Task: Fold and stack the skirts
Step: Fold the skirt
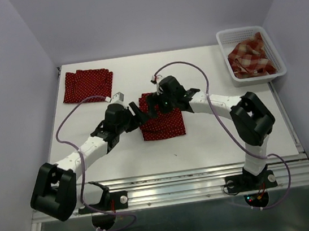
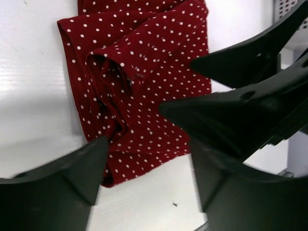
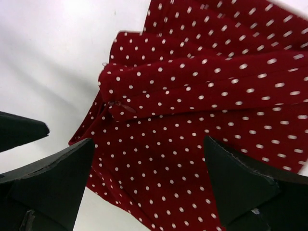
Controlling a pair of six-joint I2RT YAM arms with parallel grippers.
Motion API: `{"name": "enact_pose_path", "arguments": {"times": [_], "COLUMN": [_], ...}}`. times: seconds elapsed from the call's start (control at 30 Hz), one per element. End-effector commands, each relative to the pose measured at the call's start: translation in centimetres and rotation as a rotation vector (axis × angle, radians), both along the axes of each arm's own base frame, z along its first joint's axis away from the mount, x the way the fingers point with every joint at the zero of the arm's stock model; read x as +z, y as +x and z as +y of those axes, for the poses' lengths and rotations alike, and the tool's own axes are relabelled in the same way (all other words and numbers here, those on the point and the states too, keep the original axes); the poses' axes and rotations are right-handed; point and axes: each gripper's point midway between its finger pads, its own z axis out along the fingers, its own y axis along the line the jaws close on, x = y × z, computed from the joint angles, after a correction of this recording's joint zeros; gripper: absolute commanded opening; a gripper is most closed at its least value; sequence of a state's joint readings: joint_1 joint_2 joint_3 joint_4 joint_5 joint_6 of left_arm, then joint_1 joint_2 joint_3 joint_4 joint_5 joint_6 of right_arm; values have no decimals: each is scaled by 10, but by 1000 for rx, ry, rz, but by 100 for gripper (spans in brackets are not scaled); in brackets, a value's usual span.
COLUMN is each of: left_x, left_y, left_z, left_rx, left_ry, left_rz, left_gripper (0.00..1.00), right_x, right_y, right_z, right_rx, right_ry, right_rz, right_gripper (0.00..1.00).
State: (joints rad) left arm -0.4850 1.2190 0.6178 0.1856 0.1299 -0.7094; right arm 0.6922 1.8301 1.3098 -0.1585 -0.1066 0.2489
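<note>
Left claw [image 2: 144, 139] and right claw [image 3: 148, 144] — both wide open, empty — hover over centre-frame skirt [image 1: 162, 123], likely to pinch its next fold.

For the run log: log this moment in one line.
left hand open; right hand open; centre dotted skirt unheld; plaid skirt in basket
</note>
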Motion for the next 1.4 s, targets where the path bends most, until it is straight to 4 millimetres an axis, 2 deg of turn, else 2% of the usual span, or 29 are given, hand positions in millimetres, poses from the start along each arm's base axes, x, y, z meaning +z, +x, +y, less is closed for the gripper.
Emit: {"name": "enact_pose_path", "arguments": {"times": [0.0, 0.03, 0.17, 0.23, 0.27, 0.3, 0.37, 0.43, 0.5, 0.57, 0.6, 0.7, 0.73, 0.77, 0.8, 0.9, 0.93, 0.97, 1.0, 1.03, 1.07, 1.1, 1.17, 1.2, 1.23, 1.27, 1.37], "left_x": [11, 8, -29, -53, -53, -61, -70, -75, -83, -89, -94, -102, -105, -106, -109, -111, -112, -111, -109, -110, -110, -109, -110, -109, -111, -112, -112], "left_y": [21, 24, 20, 19, 19, 18, 16, 15, 12, 7, 4, 0, -2, -3, -4, -6, -8, -9, -9, -11, -12, -13, -17, -18, -20, -21, -22], "left_z": [-14, -14, -14, -15, -15, -16, -15, -13, -10, -8, -7, -3, -2, -2, -1, -1, -2, -2, -2, -1, -1, -1, 1, 1, 4, 6, 10], "left_rx": [-33, -29, -34, -39, -40, -47, -46, -40, -40, -45, -48, -43, -43, -43, -42, -48, -55, -57, -58, -56, -59, -62, -63, -63, -57, -53, -43], "left_ry": [-11, -6, 25, 47, 43, 52, 65, 77, 91, 100, 106, 118, 123, 126, 129, 128, 125, 123, 119, 119, 119, 116, 118, 117, 126, 131, 151], "left_rz": [-80, -82, -7, 49, 50, 67, 92, 101, 116, 132, 145, 163, 171, 173, 182, 191, 193, 192, 187, 190, 191, 187, 194, 191, 197, 200, 201], "left_gripper": [71, 66, 49, 26, 25, 16, 0, 0, 0, 0, 0, 0, 0, 0, 0, 0, 0, 0, 0, 0, 0, 0, 0, 0, 0, 0, 0], "right_x": [-21, -19, -28, -35, -39, -47, -46, -39, -30, -18, -9, -3, 6, 6, -4, -1, -16, -17, -7, -7, -17, -5, -6, -17, -9, -10, -8], "right_y": [-9, -7, -4, 2, 3, 5, 9, 17, 24, 31, 37, 44, 49, 48, 49, 59, 64, 70, 84, 93, 101, 116, 130, 137, 142, 149, 149], "right_z": [25, 30, 43, 48, 49, 50, 54, 60, 62, 65, 67, 75, 81, 86, 90, 103, 106, 108, 111, 112, 113, 115, 116, 115, 117, 112, 110], "right_rx": [16, 22, 24, 5, 0, -6, -19, -20, -36, -37, -45, -47, -35, -15, -8, 10, -1, -10, -25, -44, -66, -89, -107, -119, -122, -131, -124], "right_ry": [116, 134, 176, 187, 187, 180, 191, 222, 234, 253, 271, 299, 322, 334, 335, 369, 356, 353, 358, 352, 334, 334, 310, 277, 275, 261, 239], "right_rz": [130, 130, 167, 182, 187, 200, 206, 176, 148, 114, 88, 72, 60, 72, 91, 81, 89, 75, 28, 4, -5, -63, -103, -121, -138, -147, -152], "right_gripper": [100, 100, 96, 93, 92, 88, 83, 79, 78, 79, 83, 85, 86, 87, 88, 88, 88, 89, 89, 90, 90, 91, 92, 92, 93, 93, 95]}}
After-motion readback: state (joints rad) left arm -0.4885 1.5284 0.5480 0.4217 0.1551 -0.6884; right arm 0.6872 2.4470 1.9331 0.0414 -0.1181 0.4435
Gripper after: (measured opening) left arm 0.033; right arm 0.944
